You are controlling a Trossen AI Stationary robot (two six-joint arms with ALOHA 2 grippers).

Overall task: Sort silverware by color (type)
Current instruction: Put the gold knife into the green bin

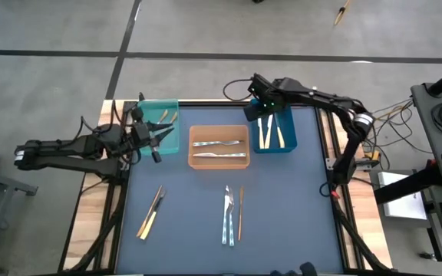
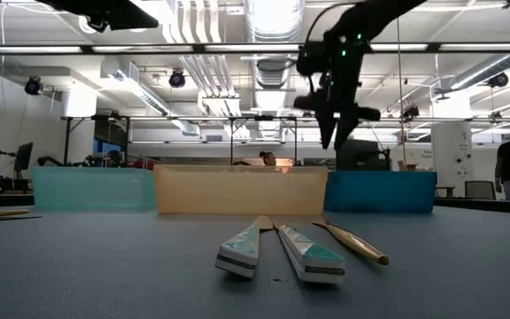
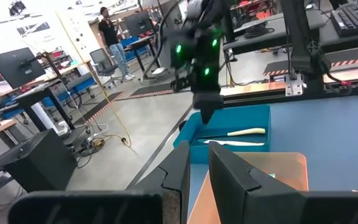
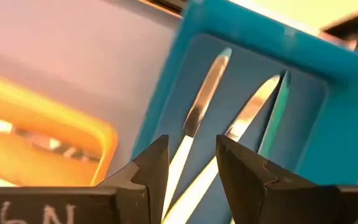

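L pincer hovering by teal bin, fingers nearly clenched, grasping nothing. Silver pcs lying in orange bin. Loose silverware lying on tabletop in front. R pincer hanging released over blue bin, cream-handled pcs lying inside

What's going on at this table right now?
The right gripper hangs over the blue rectangular bin, fingers open and empty, above three cream-handled pieces. The orange bin holds two silver pieces. The left gripper waits by the teal bin. Five pieces remain on the dark mat.
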